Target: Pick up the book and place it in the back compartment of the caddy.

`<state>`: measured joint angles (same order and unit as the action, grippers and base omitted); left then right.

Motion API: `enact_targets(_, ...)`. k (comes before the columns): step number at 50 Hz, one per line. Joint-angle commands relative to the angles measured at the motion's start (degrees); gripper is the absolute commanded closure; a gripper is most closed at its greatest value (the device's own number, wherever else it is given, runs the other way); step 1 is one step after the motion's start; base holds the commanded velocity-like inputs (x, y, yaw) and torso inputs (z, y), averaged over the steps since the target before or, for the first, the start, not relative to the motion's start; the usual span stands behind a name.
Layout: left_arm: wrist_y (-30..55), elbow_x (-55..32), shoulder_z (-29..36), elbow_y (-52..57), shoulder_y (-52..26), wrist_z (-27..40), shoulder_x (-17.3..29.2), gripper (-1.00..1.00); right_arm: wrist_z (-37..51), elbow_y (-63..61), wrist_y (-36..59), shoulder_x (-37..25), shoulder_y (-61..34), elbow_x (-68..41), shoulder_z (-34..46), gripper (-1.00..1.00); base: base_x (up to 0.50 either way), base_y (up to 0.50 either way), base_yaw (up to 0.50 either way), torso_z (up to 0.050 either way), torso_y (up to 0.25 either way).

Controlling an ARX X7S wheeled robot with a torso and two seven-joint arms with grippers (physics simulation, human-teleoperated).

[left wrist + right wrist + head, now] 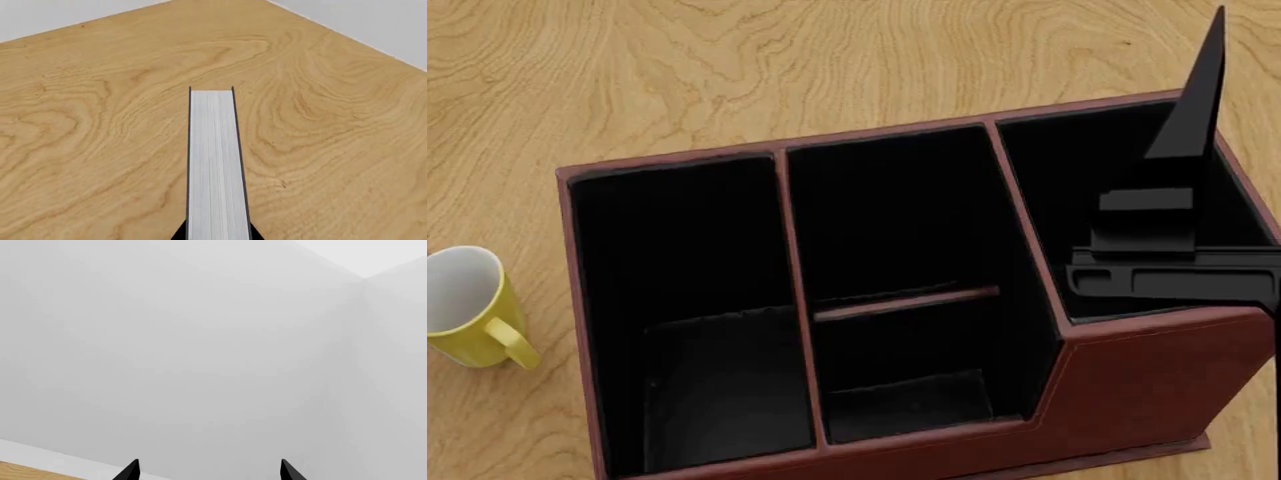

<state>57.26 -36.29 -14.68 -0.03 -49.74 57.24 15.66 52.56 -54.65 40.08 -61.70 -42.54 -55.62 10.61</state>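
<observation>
In the left wrist view, my left gripper (pixel 217 236) is shut on the black book (pixel 212 165). The book's white page edges face the camera, and it hangs above the wooden table (pixel 87 125). The left gripper and the book are out of the head view. The red-brown caddy (pixel 1148 390) fills the head view. A thin reddish bar (pixel 908 302) splits its middle column, and the smaller cell, the back compartment (pixel 914 395), lies on the near side and is empty. My right gripper (pixel 1201 90) is open and empty over the caddy's right column, and in its own wrist view (pixel 210 467) it faces a white wall.
A yellow mug (pixel 467 305) stands on the table to the left of the caddy. The long left column (pixel 687 300) and the larger far cell (pixel 888 210) are empty. The caddy's tall end section is at the near right.
</observation>
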Motion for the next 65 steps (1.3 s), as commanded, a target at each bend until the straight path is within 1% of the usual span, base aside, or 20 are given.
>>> enact_targets(1, 1.7, -0.1, 0.4, 5.9, -1.0, 1.9, 1.5, 1.00, 0.2, -0.2, -0.8, -0.6, 1.1, 0.0, -0.5, -1.00, 0.00, 0.00, 0.00, 0.000, 0.000)
enact_targets(15, 4.4, -0.9, 1.1, 11.2, -2.9, 3.4, 3.0, 1.00, 0.6, -0.4, -1.0, -0.9, 1.3, -0.3, -0.7, -1.00, 0.00, 0.00, 0.00, 0.000, 0.001)
enact_targets(36, 5.9, -1.9, 3.3, 15.6, -5.6, 2.0, 5.7, 1.00, 0.5, -0.1, -0.2, -0.3, -0.6, -0.5, 0.5, -1.00, 0.00, 0.00, 0.00, 0.000, 0.002)
enact_targets(51, 7.9, -5.3, 3.9, 18.7, -7.7, -1.1, 7.6, 1.00, 0.6, -0.3, -0.2, -0.6, -0.8, -0.9, 0.5, -1.00, 0.00, 0.00, 0.00, 0.001, 0.001)
enact_targets(65, 9.0, -8.0, 6.9, 19.3, -9.4, -7.3, 10.8, 1.00, 0.6, -0.3, -1.1, -0.9, 0.4, -0.2, 0.4, -1.00, 0.00, 0.00, 0.00, 0.000, 0.001)
